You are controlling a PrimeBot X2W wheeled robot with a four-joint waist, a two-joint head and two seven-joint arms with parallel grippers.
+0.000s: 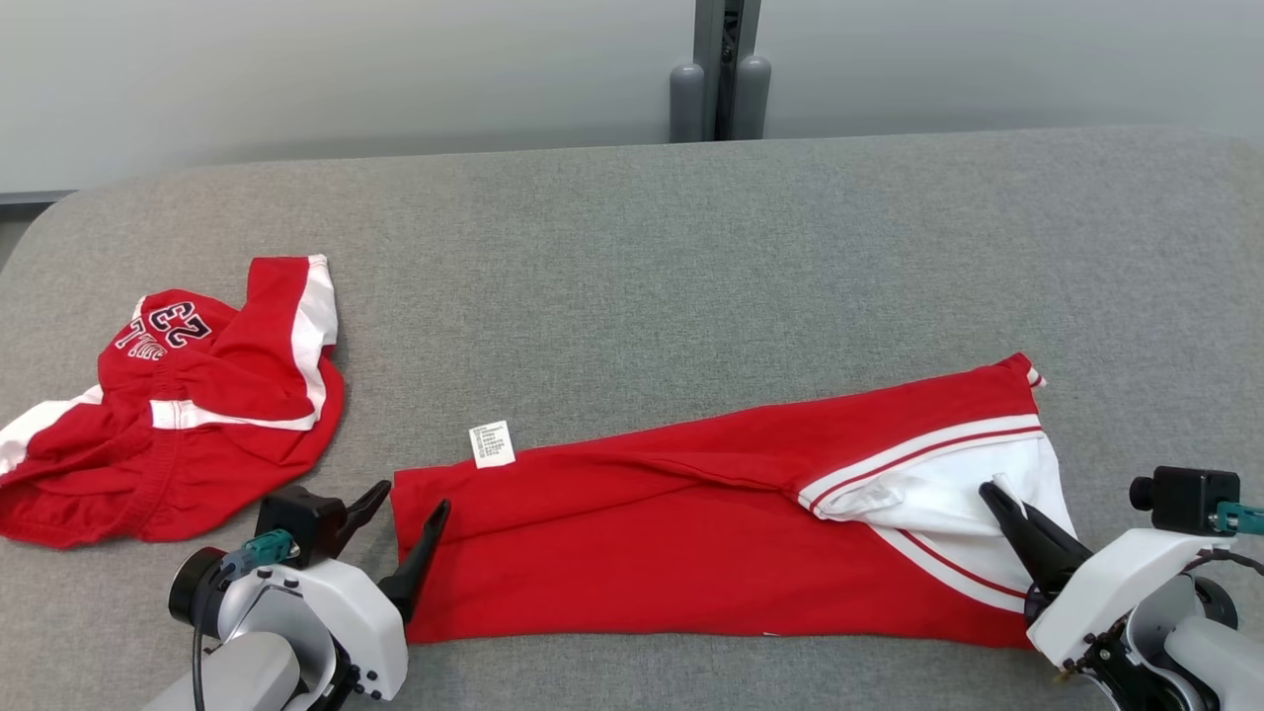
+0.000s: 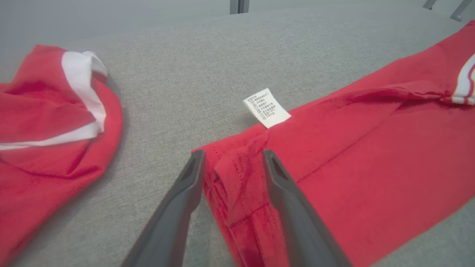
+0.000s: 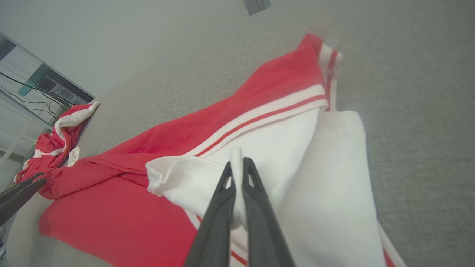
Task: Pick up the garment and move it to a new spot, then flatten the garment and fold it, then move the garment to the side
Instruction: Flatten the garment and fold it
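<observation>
- Red cloth makes up most of the garment (image 1: pixel 691 533), which lies long and low on the grey table (image 1: pixel 691 276), reaching from 7 o'clock to 4 o'clock in the head view
- Its end at 4 o'clock is white with thin red stripes, and a soft fold runs along its length
- One small white tag (image 1: pixel 492 443) sticks out from its top edge near the 7 o'clock end and lies on the table
- At 7 o'clock sits the left gripper (image 1: pixel 411 497), with its two fingers spread wide and nothing in its hold
- Seen from the left wrist, one of its fingers (image 2: pixel 185 185) is over the grey table and the other is over the red cloth, with the stitched end of the garment between them
- At 4 o'clock the right gripper (image 1: pixel 990 487) has its fingers pressed tight together, pinching a bit of the white cloth
- Seen from the right wrist, a little white fold pokes up past its fingertips
- Crumpled red and white shorts (image 1: pixel 197 415) with the number 23 lie at 9 o'clock, apart from the garment
- Past the far edge of the table, at 12 o'clock, stands a grey post (image 1: pixel 721 69)
</observation>
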